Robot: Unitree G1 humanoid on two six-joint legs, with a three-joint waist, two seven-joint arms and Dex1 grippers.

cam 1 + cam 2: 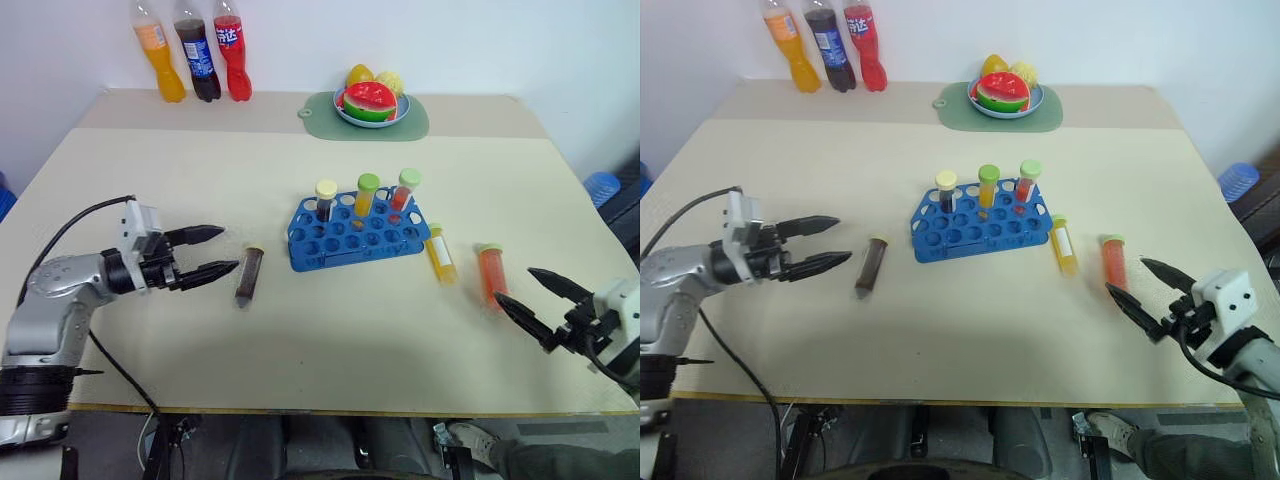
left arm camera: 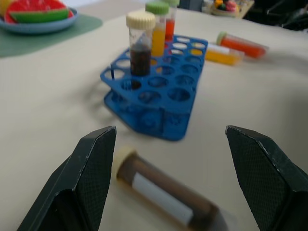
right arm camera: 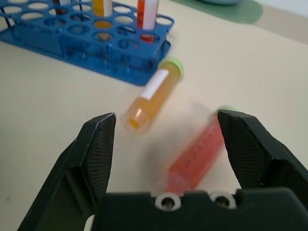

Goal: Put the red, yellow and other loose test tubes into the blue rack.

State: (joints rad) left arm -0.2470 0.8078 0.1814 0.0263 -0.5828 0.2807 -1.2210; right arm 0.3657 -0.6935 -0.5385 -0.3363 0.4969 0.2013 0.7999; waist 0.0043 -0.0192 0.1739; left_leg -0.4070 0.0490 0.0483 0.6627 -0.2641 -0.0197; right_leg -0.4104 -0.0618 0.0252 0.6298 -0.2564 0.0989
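I'm looking at three loose tubes lying flat near the blue rack (image 1: 358,238): brown tube (image 1: 247,276) on its left, yellow tube (image 1: 440,258) and red tube (image 1: 491,272) on its right. They're probably light, rigid, smooth and prone to rolling, so I'm planning mid-body grasps. Left gripper (image 1: 212,252) and right gripper (image 1: 537,296) are both hanging spread wide, holding nothing.

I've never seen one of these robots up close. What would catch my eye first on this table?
Probably the blue rack at the middle of the table, with three capped tubes standing in its second row from the back. Three more tubes lie loose: a brown tube to its left, in front of the open left gripper, and a yellow tube and an orange-red tube to its right, near the open right gripper. At the far edge stand three soda bottles and a plate of fruit.
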